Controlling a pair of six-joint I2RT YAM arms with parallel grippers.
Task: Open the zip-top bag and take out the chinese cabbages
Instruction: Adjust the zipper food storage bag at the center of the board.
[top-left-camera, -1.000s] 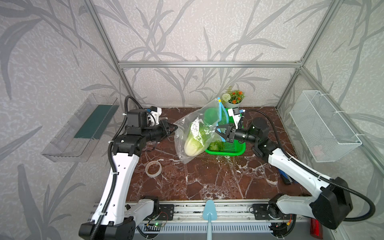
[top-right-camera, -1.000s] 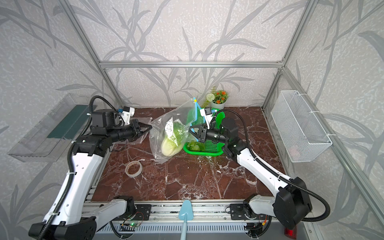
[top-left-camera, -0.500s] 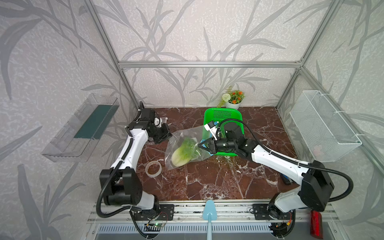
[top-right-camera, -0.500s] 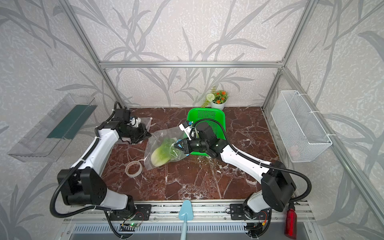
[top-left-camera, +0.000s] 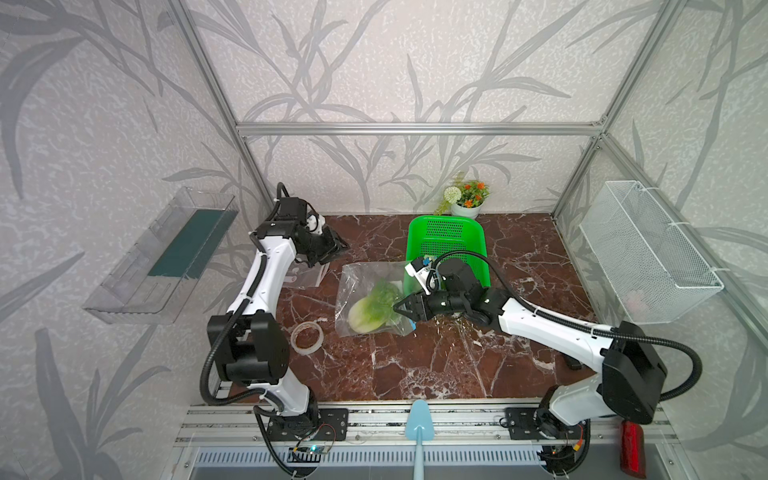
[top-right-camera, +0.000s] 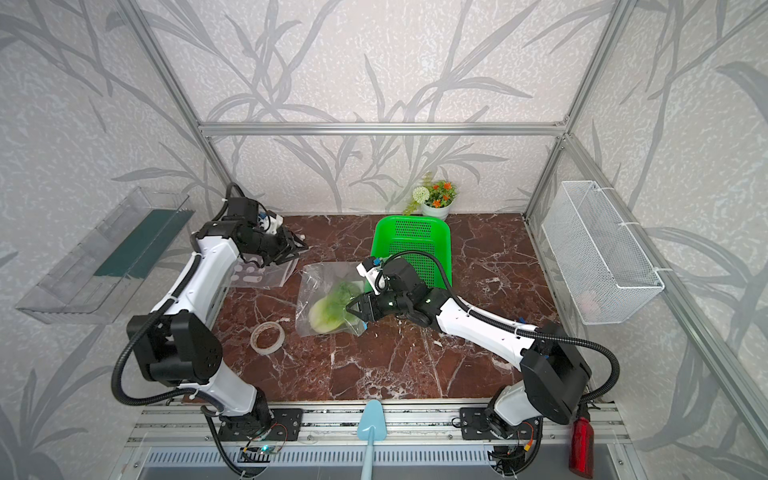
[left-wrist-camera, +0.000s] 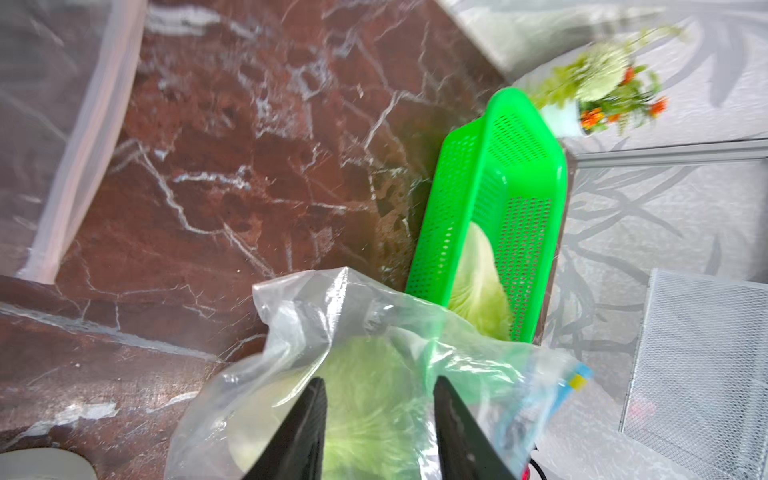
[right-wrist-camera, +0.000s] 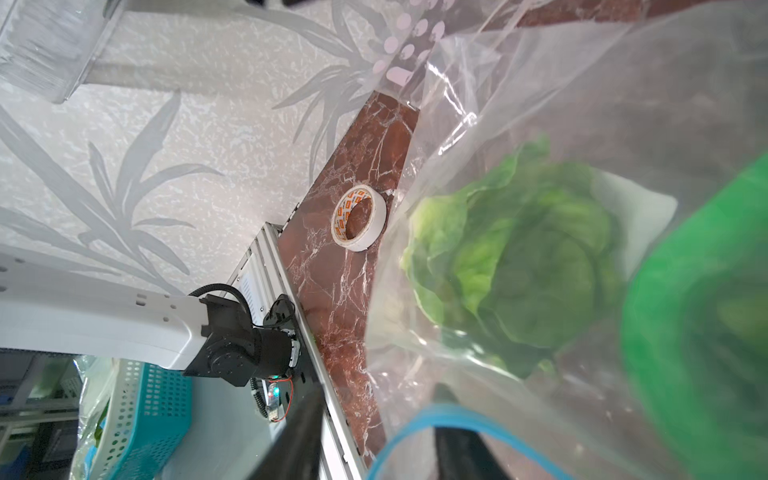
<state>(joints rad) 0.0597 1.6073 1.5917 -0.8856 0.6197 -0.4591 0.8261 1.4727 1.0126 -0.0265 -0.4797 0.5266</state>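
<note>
Overall, veined red-brown marble tabletop (top-left-camera: 436, 365), leaf-patterned walls (top-left-camera: 415, 62), left jaws apart, right jaws apart.

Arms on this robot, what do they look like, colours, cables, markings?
Both the left arm and right arm have white link shells with chunky black joint housings. A black ribbed cable loops along each. The left gripper and right gripper are black, with tapered flat fingers. No markings are legible.

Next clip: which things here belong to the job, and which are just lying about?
Job: zip-top bag, bagged cabbage, second cabbage in green basket.
Lying about: tape roll, flower pot, small clear bag, wire basket, blue scoop.
</note>
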